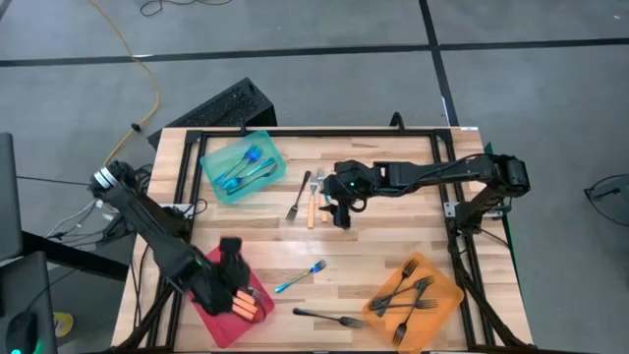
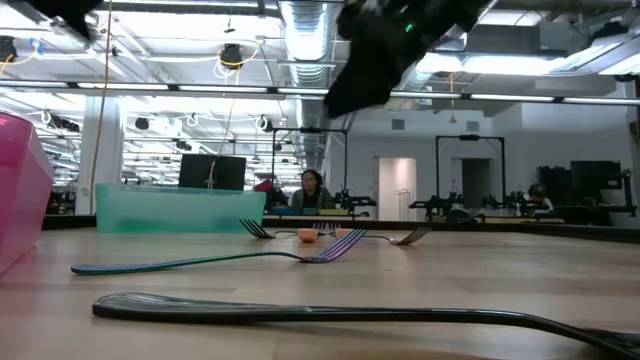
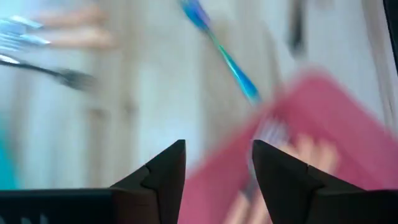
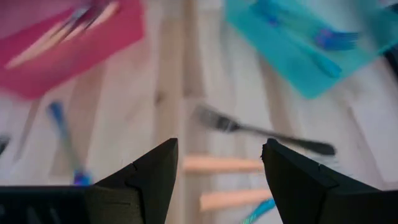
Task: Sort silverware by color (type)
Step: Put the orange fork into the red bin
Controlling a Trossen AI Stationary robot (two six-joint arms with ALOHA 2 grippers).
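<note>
My left gripper (image 1: 234,278) (image 3: 217,167) hangs open over the red tray (image 1: 218,320), where orange-handled forks (image 1: 248,306) (image 3: 311,155) lie. My right gripper (image 1: 339,208) (image 4: 217,167) stands open above a loose cluster at the table's middle: a black fork (image 1: 297,200) (image 4: 261,132), orange-handled forks (image 1: 313,205) (image 4: 221,164) and a blue piece (image 4: 258,211). A blue fork (image 1: 300,277) (image 2: 200,262) and a black fork (image 1: 329,318) (image 2: 350,315) lie flat near the front. Blue forks (image 1: 248,167) lie in the teal tray (image 1: 218,182), and black forks (image 1: 405,295) in the orange tray (image 1: 444,295).
The three trays stand at the far left, near left and near right of the wooden table. A black frame (image 1: 314,133) runs along the far edge and the sides. Bare wood lies between the trays, around the loose forks.
</note>
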